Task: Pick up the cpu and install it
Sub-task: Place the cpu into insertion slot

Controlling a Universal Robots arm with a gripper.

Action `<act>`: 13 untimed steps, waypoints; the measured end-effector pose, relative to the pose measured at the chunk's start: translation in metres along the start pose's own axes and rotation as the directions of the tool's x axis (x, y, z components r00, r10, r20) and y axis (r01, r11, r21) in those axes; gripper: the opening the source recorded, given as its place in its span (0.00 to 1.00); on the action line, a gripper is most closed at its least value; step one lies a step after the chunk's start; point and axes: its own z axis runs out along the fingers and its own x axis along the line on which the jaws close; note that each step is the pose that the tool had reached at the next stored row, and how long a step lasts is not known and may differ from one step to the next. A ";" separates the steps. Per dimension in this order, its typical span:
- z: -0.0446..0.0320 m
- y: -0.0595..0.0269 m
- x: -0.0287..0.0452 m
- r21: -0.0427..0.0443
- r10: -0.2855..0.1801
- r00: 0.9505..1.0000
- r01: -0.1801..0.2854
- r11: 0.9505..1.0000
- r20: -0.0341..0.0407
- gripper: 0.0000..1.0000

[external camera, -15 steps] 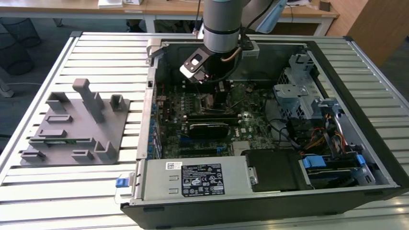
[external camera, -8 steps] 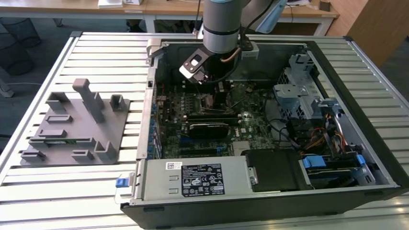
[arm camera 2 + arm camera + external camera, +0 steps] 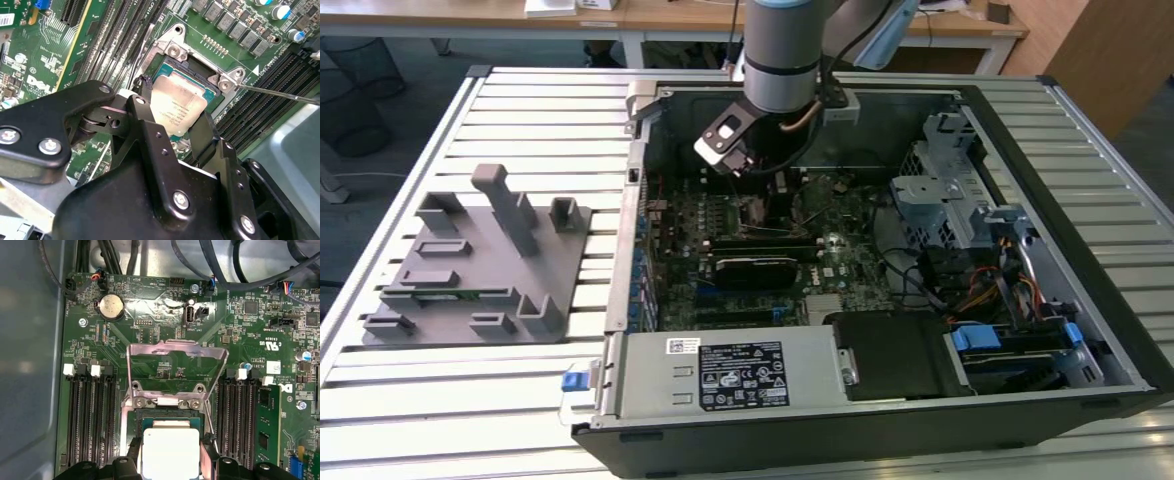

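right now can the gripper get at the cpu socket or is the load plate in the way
Probably yes: the load plate stands swung open, and the gripper, jaws shut on the cpu, is right over the open cpu socket with nothing visible between.

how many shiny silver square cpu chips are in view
1: the shiny silver square cpu chip, held by the black gripper over the black motherboard socket.

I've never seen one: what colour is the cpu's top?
The cpu is pale silver-grey, best seen in the second wrist view.
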 end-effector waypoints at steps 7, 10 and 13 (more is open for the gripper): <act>0.0044 -0.0001 0.0007 0.000 0.000 1.000 0.000 1.000 0.000 0.54; 0.0060 -0.0001 0.0013 0.001 0.000 1.000 0.000 1.000 0.000 0.54; 0.0076 -0.0001 0.0016 0.001 0.000 1.000 0.000 1.000 0.000 0.54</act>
